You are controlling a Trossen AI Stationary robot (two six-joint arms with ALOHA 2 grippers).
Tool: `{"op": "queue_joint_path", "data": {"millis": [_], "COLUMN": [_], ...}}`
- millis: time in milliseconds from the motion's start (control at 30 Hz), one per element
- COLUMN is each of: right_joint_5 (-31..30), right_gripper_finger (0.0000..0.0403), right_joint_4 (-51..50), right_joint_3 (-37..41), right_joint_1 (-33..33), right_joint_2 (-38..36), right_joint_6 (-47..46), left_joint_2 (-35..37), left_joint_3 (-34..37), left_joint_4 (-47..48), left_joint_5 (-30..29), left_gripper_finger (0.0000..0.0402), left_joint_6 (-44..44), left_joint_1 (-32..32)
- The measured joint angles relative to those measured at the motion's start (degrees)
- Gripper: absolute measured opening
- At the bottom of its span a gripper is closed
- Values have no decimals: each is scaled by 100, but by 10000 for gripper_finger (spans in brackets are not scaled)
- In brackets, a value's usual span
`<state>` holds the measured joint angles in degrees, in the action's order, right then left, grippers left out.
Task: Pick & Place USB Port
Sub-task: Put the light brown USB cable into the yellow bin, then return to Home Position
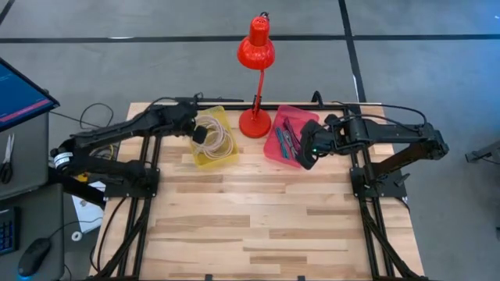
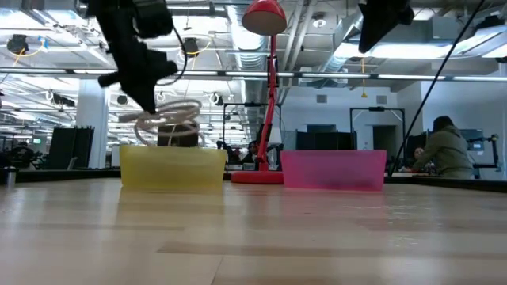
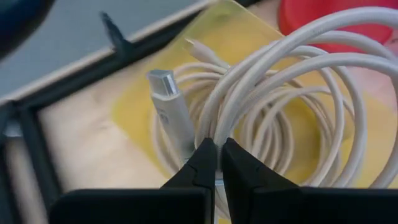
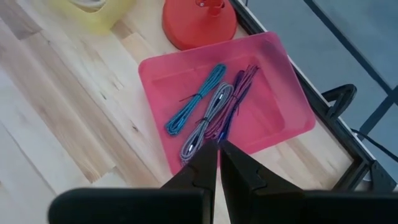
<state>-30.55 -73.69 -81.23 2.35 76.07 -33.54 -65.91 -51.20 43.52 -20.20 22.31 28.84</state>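
Note:
A coiled white USB cable (image 3: 292, 87) with a silver plug (image 3: 164, 83) is held just above a yellow bin (image 1: 227, 155) at the table's far side. In the low view its loops (image 2: 169, 119) show above the bin's rim (image 2: 170, 150). My left gripper (image 3: 219, 157) is shut on the coil. A pink tray (image 4: 273, 106) to the right holds blue (image 4: 194, 102), grey (image 4: 205, 121) and purple (image 4: 236, 93) bundled cables. My right gripper (image 4: 218, 152) hovers above the tray's near edge, shut and empty. My left gripper pinches the white coil's bundled strands (image 3: 216, 127) between its two fingers, coming from above and slanting down, across the strands. The loops fan out beyond the fingertips, and the plug end (image 3: 171, 109) stands beside them. Whether the coil's lowest part is clear of the bin I cannot tell.
A red desk lamp (image 1: 255, 51) stands with its base (image 1: 255, 122) between the bin and the tray. Bare wooden tabletop (image 1: 266, 218) spreads toward the near edge. A monitor (image 1: 19, 94), keyboard and mouse sit off the table's left side. A person (image 2: 444, 150) sits far behind.

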Motion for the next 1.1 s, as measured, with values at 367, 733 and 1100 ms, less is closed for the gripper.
{"op": "queue_joint_path", "data": {"millis": [367, 733, 1100], "right_joint_5": [0, 0, 48], "right_gripper_finger": [12, 12, 12], "right_joint_4": [-2, -2, 4], "right_joint_3": [0, 0, 0], "right_joint_1": [-351, -367, -354], "right_joint_2": [0, 0, 0], "right_joint_6": [2, 2, 3], "left_joint_2": [2, 24, 59], "left_joint_3": [1307, 1514, 680], "left_joint_4": [-1405, -1897, -2211], "left_joint_5": [382, 404, 1640], "left_gripper_finger": [12, 70, 111], "left_joint_6": [219, 470, 165], "left_joint_1": [2, 2, -38]}}
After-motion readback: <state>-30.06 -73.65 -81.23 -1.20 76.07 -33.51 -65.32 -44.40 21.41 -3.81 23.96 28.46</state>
